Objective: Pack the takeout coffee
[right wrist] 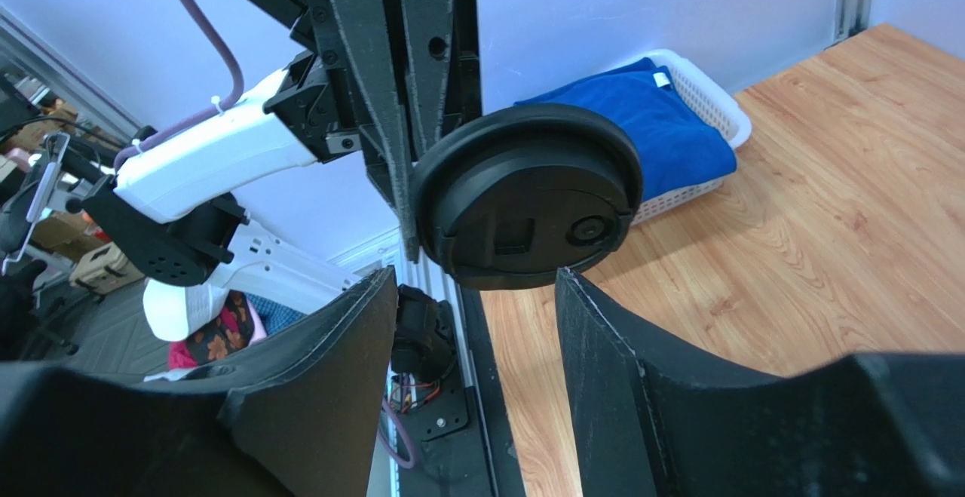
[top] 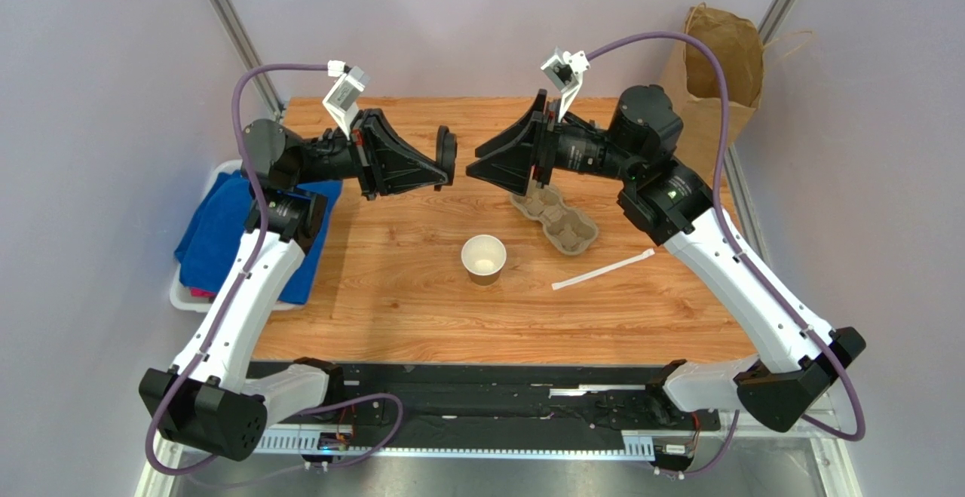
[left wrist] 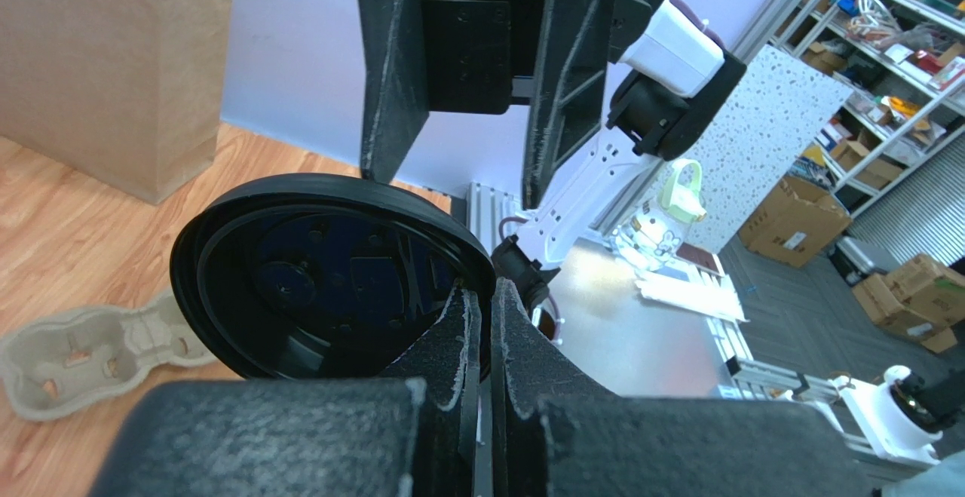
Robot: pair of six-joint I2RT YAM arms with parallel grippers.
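The kraft paper cup (top: 484, 258) stands open, white inside, on the wooden table (top: 374, 282). Its round black lid (top: 447, 155) is held on edge in my shut left gripper (top: 437, 164), well above the table at the back. In the left wrist view the jaws (left wrist: 485, 293) pinch the lid's rim (left wrist: 329, 276). My right gripper (top: 481, 164) is open and empty, facing the lid from the right with a small gap. In the right wrist view the lid (right wrist: 527, 197) hangs just beyond the spread fingers (right wrist: 476, 276).
A grey-brown pulp cup tray (top: 555, 217) lies right of the cup, under the right gripper. A white stick (top: 603, 270) lies to its right. The tall brown paper bag (top: 719, 67) stands on the table at the back right corner. A white basket (top: 187, 293) with blue cloth (top: 227, 237) sits left.
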